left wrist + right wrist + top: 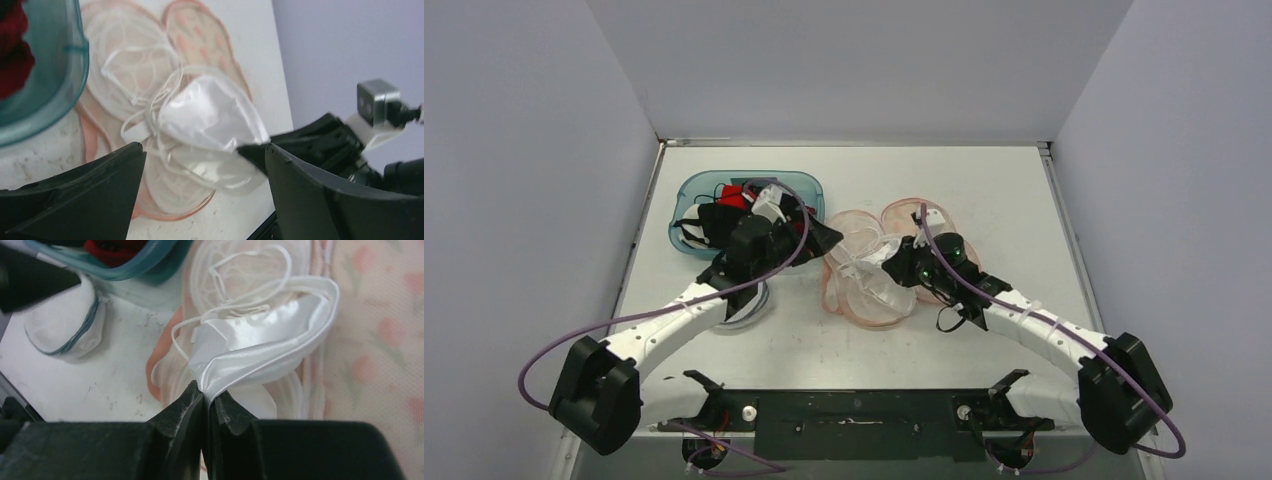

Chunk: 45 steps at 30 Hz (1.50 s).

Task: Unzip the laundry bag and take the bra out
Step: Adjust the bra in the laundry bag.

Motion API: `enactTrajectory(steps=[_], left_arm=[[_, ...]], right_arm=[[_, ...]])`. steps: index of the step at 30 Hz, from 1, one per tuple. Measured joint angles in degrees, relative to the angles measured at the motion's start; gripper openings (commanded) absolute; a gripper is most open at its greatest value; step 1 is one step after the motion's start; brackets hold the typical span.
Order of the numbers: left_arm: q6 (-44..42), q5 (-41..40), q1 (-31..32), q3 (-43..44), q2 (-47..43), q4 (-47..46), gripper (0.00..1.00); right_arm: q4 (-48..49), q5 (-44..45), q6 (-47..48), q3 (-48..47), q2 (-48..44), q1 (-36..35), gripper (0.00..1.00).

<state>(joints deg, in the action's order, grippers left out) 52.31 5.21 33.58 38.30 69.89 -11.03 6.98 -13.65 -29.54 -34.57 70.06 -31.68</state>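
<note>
At the middle of the bench (984, 190): laundry bag (856, 235), pink mesh with a floral print, lying open and spread flat in several rounded lobes. On top of those lobes, at the near-left part of the bag: bra (260, 340), white and satiny, thin straps looped loosely over the mesh on its far side.

Right pincer (206, 390): reaching in from the near right, fingers pressed together on a fold at the bra's right edge, cloth drawn up to a point between the tips; rest of the bra sagging back onto the bag.

Left pincer (205, 147): reaching in from the near left, fingers spread wide, gripping nothing, poised above the bag's left side with the bra in view between the two fingers; contact with the cloth not possible to tell.

To the left of the bag, just beside its far-left lobe: teal plastic tub (686, 195), holding dark and red clothes (734, 195). Near the tub, partly under the left arm: small white mesh pouch (65, 325) with teal trim, lying flat on the bench, apart from the pink bag.
</note>
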Motion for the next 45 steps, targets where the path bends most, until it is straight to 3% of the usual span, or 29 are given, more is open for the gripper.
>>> enactTrajectory(steps=[4,9,14,19,24,32,35,41,45], left_arm=[[-5.8,4.8,-3.4,7.8,-1.4,3.3,0.90],[-14.3,14.8,-4.0,19.0,1.3,7.9,0.92],[-18.4,22.6,-4.0,21.8,3.5,11.3,0.92],[-17.9,20.8,-4.2,16.9,0.7,11.2,0.93],[-15.1,11.6,-6.1,8.0,-12.1,10.8,0.95],[-12.4,2.3,-7.0,4.7,-25.3,6.2,0.95],[-11.0,1.3,-7.1,2.2,-25.8,5.5,0.95],[-7.1,4.1,-7.0,-5.1,-22.5,5.1,0.95],[-5.0,5.4,-3.8,-8.5,-19.7,4.3,0.95]], right_arm=[[-2.0,2.7,7.0,-0.9,-6.0,-6.1,0.05],[-4.0,3.8,12.9,-0.9,-12.9,-8.3,0.05],[-3.8,1.7,15.9,-0.9,-18.8,-10.4,0.05],[-3.7,-0.8,15.1,-1.8,-20.7,-11.1,0.05],[-3.1,-2.2,10.6,-8.5,-18.2,-11.1,0.05],[2.1,-2.2,7.8,-16.7,-13.3,-10.8,0.05],[4.2,-0.6,5.4,-12.7,-13.0,-8.3,0.05],[5.7,1.2,-4.5,5.0,-13.0,2.0,0.06],[6.1,1.4,-9.3,11.3,-12.4,3.9,0.08]])
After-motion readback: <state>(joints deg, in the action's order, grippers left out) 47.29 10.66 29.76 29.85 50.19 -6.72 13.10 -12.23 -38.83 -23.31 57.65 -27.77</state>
